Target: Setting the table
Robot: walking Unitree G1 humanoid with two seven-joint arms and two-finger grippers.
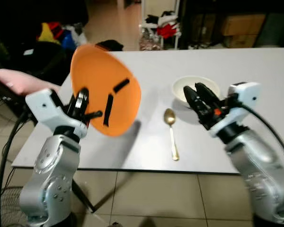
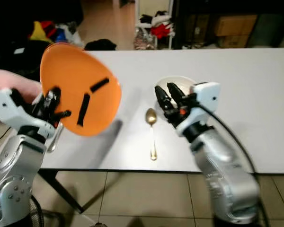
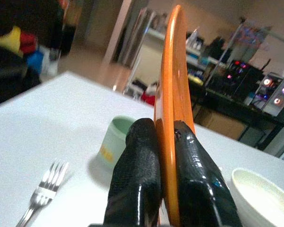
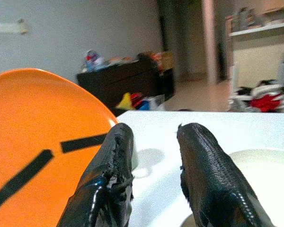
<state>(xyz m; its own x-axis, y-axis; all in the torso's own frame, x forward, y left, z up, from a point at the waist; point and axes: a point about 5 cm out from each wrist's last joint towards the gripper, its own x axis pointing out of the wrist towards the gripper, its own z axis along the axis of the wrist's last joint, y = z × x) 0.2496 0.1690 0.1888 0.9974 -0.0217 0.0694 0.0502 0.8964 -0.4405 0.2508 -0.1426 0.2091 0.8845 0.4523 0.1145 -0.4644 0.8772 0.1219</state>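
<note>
My left gripper (image 1: 85,112) is shut on the rim of an orange plate (image 1: 104,90), held upright on edge above the left part of the white table (image 1: 255,66); black tape strips mark the plate's face. In the left wrist view the two fingers (image 3: 137,189) pinch the plate (image 3: 173,94). My right gripper (image 1: 198,94) is open, held well above the table, on the near side of a white bowl (image 1: 182,87). A gold spoon (image 1: 172,132) lies on the table between the two arms. A fork (image 3: 42,189) and a pale green cup (image 3: 114,146) rest on the table behind the plate.
A pink pillow lies on a black chair at the table's left edge. Clothes and bags (image 1: 163,23) lie on the floor beyond the table. Tiled floor (image 1: 156,198) runs under the near table edge.
</note>
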